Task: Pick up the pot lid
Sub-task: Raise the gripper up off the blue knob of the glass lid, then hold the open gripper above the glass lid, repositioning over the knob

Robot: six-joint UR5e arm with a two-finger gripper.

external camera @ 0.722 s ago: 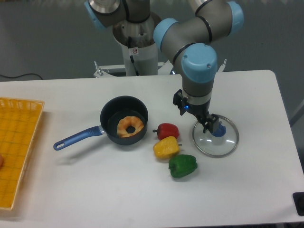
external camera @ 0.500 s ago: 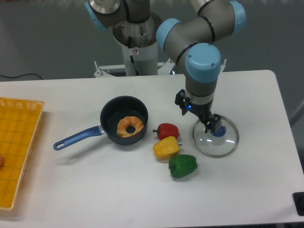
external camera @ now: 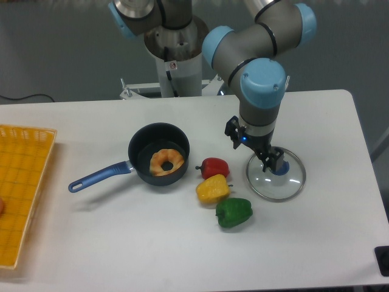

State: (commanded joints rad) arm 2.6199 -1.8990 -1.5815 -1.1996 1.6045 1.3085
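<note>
found pot lid (external camera: 275, 187) on the tabletop (external camera: 140, 243), toward its right edge, with blue knob (external camera: 283, 168) up. saw gripper (external camera: 253, 152) above the lid's far-left side, spread apart, grasping nothing. judged as lining up. next: shift toward knob, straddle it, lower, then close. avoid nudging red pepper (external camera: 214, 167) just left.

Doughnut (external camera: 158, 160) in pan (external camera: 146, 141), left of lid (external camera: 265, 184)
</note>
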